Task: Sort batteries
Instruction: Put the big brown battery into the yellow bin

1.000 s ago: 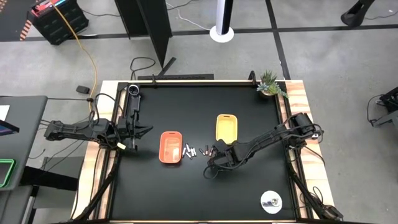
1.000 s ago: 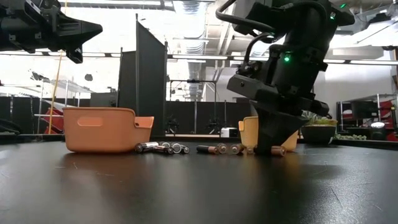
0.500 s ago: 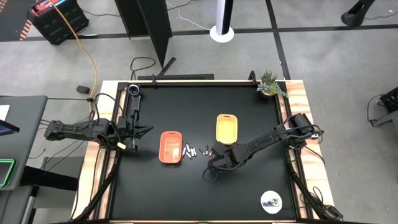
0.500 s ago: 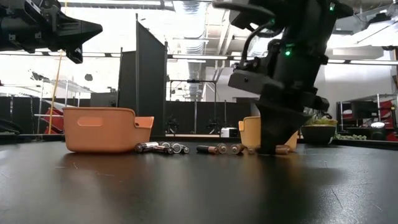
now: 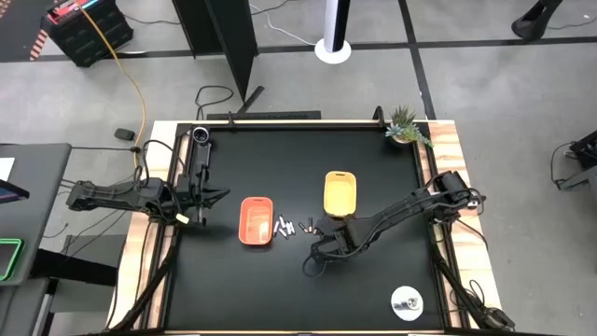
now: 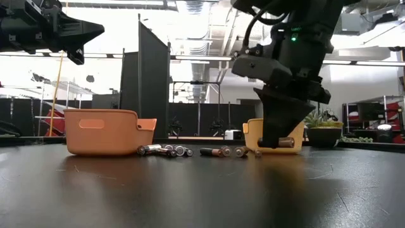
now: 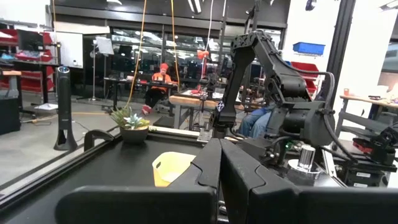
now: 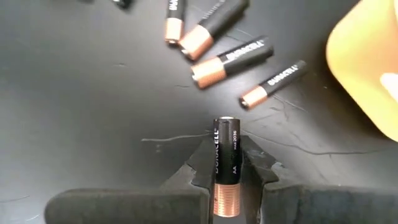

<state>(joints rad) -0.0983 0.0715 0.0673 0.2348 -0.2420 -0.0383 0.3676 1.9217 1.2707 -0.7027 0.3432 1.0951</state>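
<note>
Right gripper [image 8: 227,163] was clamped on one battery [image 8: 226,163] | held above the table [image 5: 280,149] mid-area, beside the yellow tray [image 5: 340,190] | long axis level (copper end wristward, along the fingers) | left gripper [image 7: 219,163] was shut, empty, parked at left edge

Bright ceiling strip lights [image 6: 190,12] washed out the room behind my arms in the low view, leaving them near-silhouettes. The matte black desk [image 6: 190,190] carried soft sheen and faint reflections. Overhead, light was even and shadows weak. My right wrist view was sharp.
</note>
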